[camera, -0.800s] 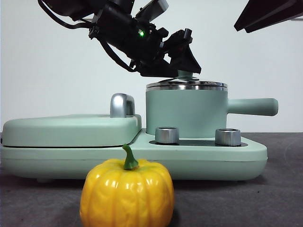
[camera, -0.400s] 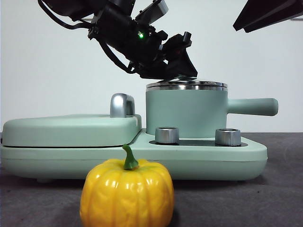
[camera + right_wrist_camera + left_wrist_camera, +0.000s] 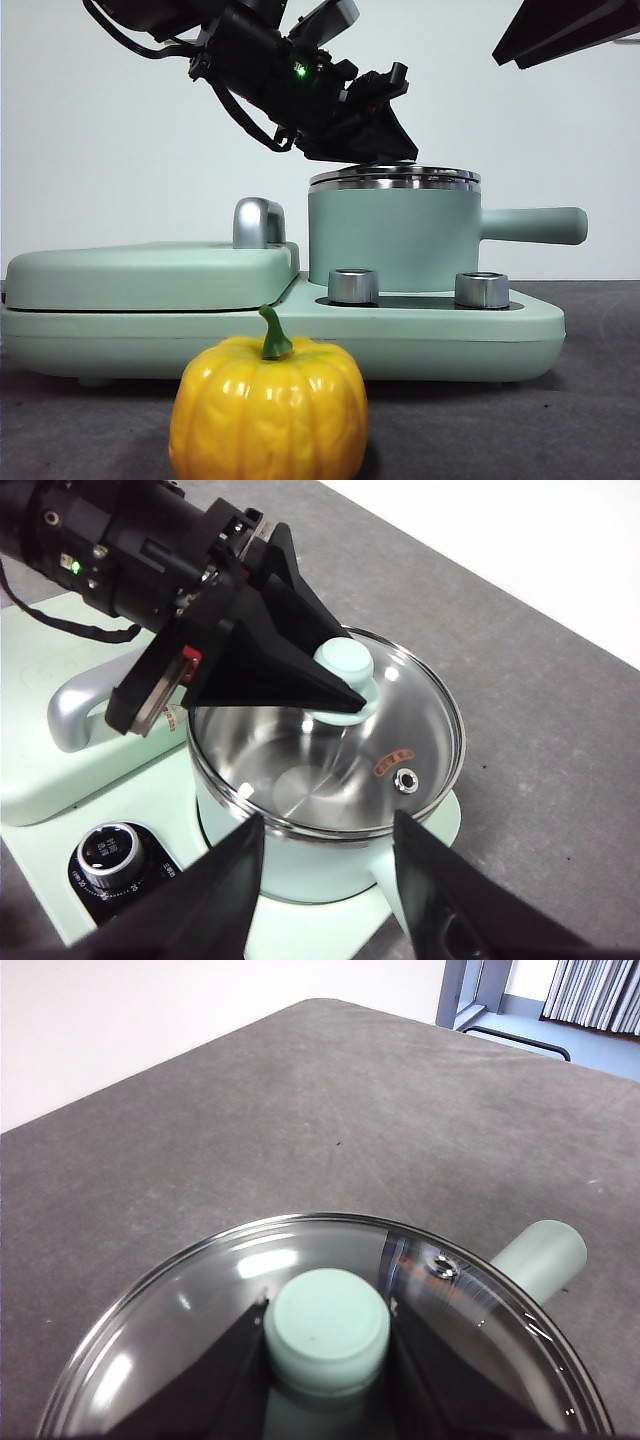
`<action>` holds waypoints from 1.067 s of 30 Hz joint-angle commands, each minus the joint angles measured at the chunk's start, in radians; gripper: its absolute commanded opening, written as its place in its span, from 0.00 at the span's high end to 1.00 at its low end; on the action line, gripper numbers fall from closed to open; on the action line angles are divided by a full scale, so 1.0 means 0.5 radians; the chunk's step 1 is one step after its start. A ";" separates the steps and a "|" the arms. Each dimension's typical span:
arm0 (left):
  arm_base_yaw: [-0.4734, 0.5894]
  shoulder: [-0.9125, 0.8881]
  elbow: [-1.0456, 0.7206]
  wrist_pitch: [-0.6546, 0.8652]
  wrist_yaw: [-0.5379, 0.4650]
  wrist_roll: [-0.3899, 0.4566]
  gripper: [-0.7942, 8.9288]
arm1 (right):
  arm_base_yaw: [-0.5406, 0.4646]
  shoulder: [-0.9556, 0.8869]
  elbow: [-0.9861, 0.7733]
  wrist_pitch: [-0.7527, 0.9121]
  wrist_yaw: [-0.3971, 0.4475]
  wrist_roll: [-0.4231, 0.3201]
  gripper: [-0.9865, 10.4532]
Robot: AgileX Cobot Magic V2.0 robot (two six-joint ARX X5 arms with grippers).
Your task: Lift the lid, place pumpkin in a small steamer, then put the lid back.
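Left gripper (image 3: 385,150) pinching the lid's knob atop the small steamer (image 3: 395,240).

The left gripper's fingers (image 3: 300,670) are closed narrowly on the mint-green knob (image 3: 327,1328), one on each side, as its own wrist view shows. The lid (image 3: 400,730), clear glass with a steel rim, sits on the small steamer, its rim level with the steamer's rim in the front view. The steamer stands on the right part of the mint-green cooker base (image 3: 440,325), behind two steel dials (image 3: 352,285), its long handle (image 3: 535,225) pointing away from the flat mint-green cover (image 3: 150,272). The pumpkin (image 3: 268,408) stands upright on the grey worktop (image 3: 520,430), in front of the steamer and apart from it. The right gripper (image 3: 325,880) hovers above the steamer's near side with its fingers partly open, holding nothing.
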 commanded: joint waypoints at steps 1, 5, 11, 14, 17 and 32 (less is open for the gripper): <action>-0.011 0.040 0.034 0.067 -0.010 -0.015 0.90 | 0.008 0.015 0.043 0.021 0.006 0.034 0.73; -0.011 0.037 0.037 0.179 -0.010 -0.017 0.90 | 0.008 0.015 0.043 0.021 0.006 0.034 0.73; -0.011 -0.024 0.042 0.217 -0.012 -0.015 0.90 | 0.008 0.015 0.043 0.021 0.006 0.034 0.73; -0.011 -0.087 0.042 0.212 -0.026 -0.012 0.90 | 0.008 0.015 0.043 0.021 0.006 0.034 0.73; -0.008 -0.159 0.042 0.192 -0.075 -0.013 0.90 | 0.008 0.015 0.043 0.021 0.006 0.034 0.73; 0.084 -0.645 0.041 -0.581 -0.272 -0.015 0.90 | 0.016 0.015 0.043 0.021 -0.005 0.034 0.73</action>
